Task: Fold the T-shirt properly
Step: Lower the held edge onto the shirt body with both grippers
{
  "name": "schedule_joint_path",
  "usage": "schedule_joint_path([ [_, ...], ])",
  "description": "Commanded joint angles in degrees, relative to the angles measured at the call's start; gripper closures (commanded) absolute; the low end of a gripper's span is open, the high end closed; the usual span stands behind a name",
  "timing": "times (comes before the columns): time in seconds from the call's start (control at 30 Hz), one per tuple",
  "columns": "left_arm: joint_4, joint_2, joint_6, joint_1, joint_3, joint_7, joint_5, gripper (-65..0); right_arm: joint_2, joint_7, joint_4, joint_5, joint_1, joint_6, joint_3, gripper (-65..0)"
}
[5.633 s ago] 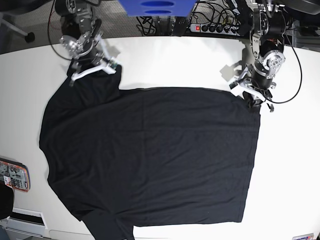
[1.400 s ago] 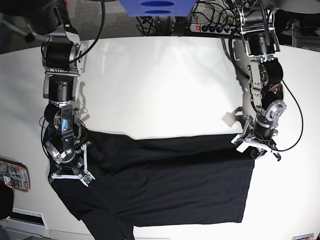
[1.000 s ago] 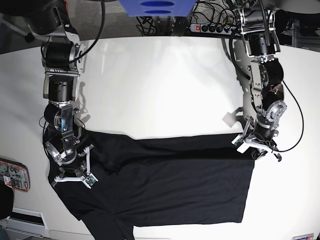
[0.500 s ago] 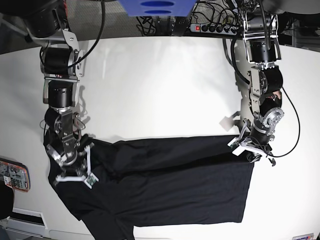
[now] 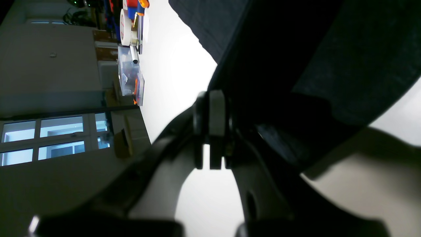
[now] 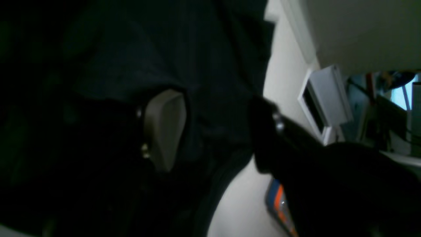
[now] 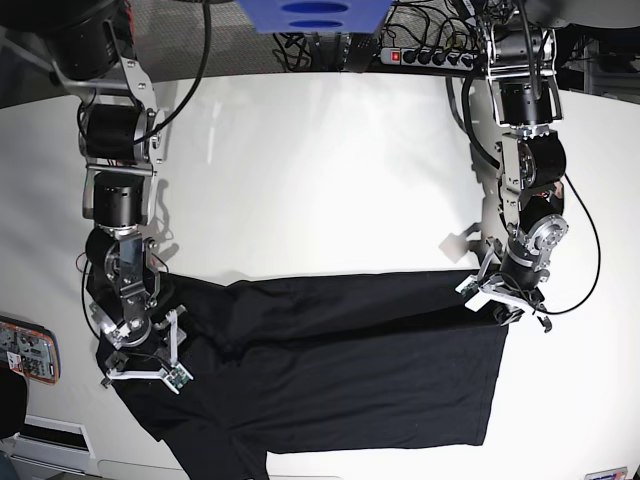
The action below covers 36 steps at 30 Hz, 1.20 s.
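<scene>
The black T-shirt [image 7: 340, 370] lies on the white table [image 7: 320, 160], its far edge folded toward the front. My left gripper [image 7: 497, 303] is at the fold's right corner. In the left wrist view its fingertips [image 5: 210, 98] are pressed together at the cloth's edge [image 5: 329, 49]. My right gripper [image 7: 140, 374] sits on the left sleeve area. In the right wrist view its jaws [image 6: 213, 138] stand apart: a grey pad [image 6: 164, 128] faces a dark finger, with black cloth [image 6: 98, 49] under and between them.
An orange and blue gadget [image 7: 28, 350] lies at the table's left edge and shows in the right wrist view [image 6: 279, 204]. A power strip [image 7: 430, 55] and cables run along the back. A pale square is part of the left gripper. A clear box [image 5: 130, 79] stands beyond the table.
Both arms have carried the shirt's far edge toward the front, making a fold. In the last half second the right gripper moved slightly nearer the front; the left barely moved.
</scene>
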Motion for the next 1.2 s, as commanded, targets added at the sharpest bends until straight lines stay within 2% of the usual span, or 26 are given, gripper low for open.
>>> schedule_joint_path([
  [0.0, 1.0, -0.5, 1.3, -1.2, -0.1, -0.2, 0.0, 0.0, 0.5, 0.8, 1.1, 0.2, 1.7, -0.9, 0.3, -36.5],
  [0.13, 1.0, -0.5, 1.2, -1.6, -0.1, 0.1, 0.0, 0.0, 0.5, 0.7, 1.5, 0.2, 1.7, -1.0, 0.4, -37.4],
  [0.17, 1.0, -0.5, 1.2, -1.6, -0.1, 0.1, 0.0, 0.0, 0.4, 0.7, 1.6, 0.4, 1.7, -1.9, 0.5, -37.4],
  [0.2, 1.0, -0.5, 1.2, -1.7, -0.1, 0.1, 0.0, 0.0, 0.4, 0.7, 1.6, 0.4, 1.7, -3.7, 0.5, -37.4],
  [0.3, 0.9, -0.5, 1.2, -2.8, -0.1, 0.1, 0.0, 0.0, 0.4, 0.7, 1.6, 0.5, 1.7, -13.8, 0.5, -37.4],
  [0.37, -0.3, -0.5, 1.2, -3.4, -0.1, 0.1, 0.0, 0.0, 0.4, 0.7, 1.6, 0.5, 1.7, -18.1, 0.5, -37.4],
  [0.53, -4.1, -0.6, 1.2, -5.8, -0.2, 0.1, 0.0, 0.0, 0.4, 0.8, 2.3, 0.5, 1.6, -18.6, 0.4, -37.4],
  [0.67, -4.2, -0.5, 1.3, -6.4, -0.3, 0.1, 0.0, 0.0, 0.4, 1.0, 7.6, 0.5, 1.6, -18.6, 0.2, -37.4],
  [0.7, -4.2, -0.5, 1.3, -7.1, -0.3, 0.1, -0.1, -2.8, 0.4, 0.8, 8.9, 0.5, 1.5, -18.6, 0.1, -37.4],
  [0.83, -4.9, -0.4, 1.2, -9.1, -0.2, 0.3, 0.1, -30.9, 0.3, 0.8, 12.9, 0.5, -3.0, -18.3, 0.2, -37.4],
  [0.93, -6.9, -0.4, 1.3, -11.4, -0.3, 0.3, 0.1, -48.5, 0.3, 0.8, 14.6, 0.6, -4.9, -18.3, 0.4, -37.4],
  [1.03, -7.8, -0.4, 1.3, -12.0, -0.4, 0.3, -0.3, -61.9, 0.3, 0.8, 15.0, 3.7, -4.9, -18.3, 0.4, -37.4],
  [1.07, -7.7, -0.2, 1.3, -12.0, -0.4, 0.3, -0.6, -65.0, 0.3, 0.8, 15.0, 6.2, -4.9, -18.3, 0.4, -37.4],
  [1.17, -6.7, 2.9, 1.4, -11.5, -2.3, 0.3, -1.6, -65.0, 0.3, 0.5, 15.1, 14.8, -4.9, -18.3, 0.4, -37.4],
])
